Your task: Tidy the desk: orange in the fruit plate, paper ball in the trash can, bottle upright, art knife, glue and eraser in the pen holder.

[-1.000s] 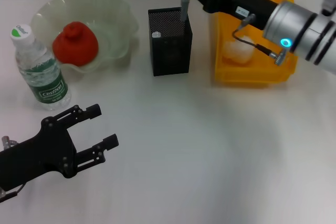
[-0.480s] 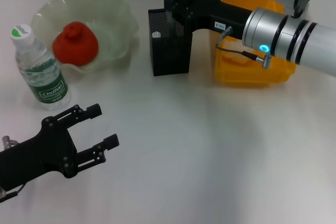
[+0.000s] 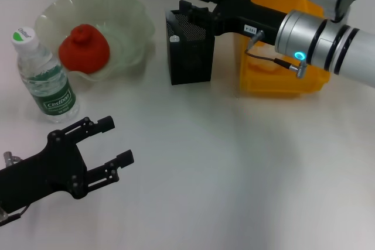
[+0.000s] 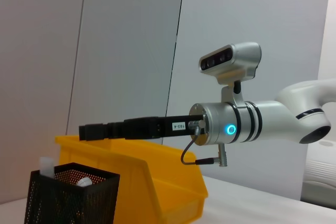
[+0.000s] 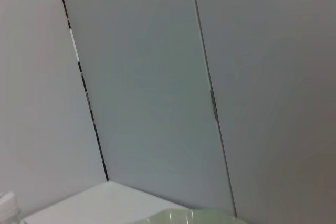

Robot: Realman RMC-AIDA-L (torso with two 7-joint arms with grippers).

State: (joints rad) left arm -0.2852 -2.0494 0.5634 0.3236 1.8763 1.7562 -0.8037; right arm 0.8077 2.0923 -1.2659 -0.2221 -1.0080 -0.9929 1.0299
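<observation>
My right gripper [image 3: 194, 0] hovers open just above the black mesh pen holder [image 3: 190, 48], with nothing between its fingers; it also shows in the left wrist view as a right gripper [image 4: 86, 131] above the pen holder [image 4: 68, 198]. A white cap [image 3: 174, 38] pokes up at the holder's rim. The art knife's end shows; the glue body and eraser are hidden. The orange [image 3: 84, 48] lies in the fruit plate [image 3: 132, 13]. The bottle [image 3: 44, 77] stands upright. Behind my right arm sits the yellow trash can [image 3: 281, 80]; the paper ball is hidden. My left gripper [image 3: 114, 141] rests open at the desk's [image 3: 234, 174] near left.
The bottle stands close in front of the fruit plate at the far left. The trash can sits right beside the pen holder. The right wrist view shows only the wall, the plate's rim [image 5: 194, 216] and the bottle cap [image 5: 5, 203].
The grey art knife held upright in my right gripper over the pen holder now stands in the holder. The gripper now stands open there. The left arm has not moved.
</observation>
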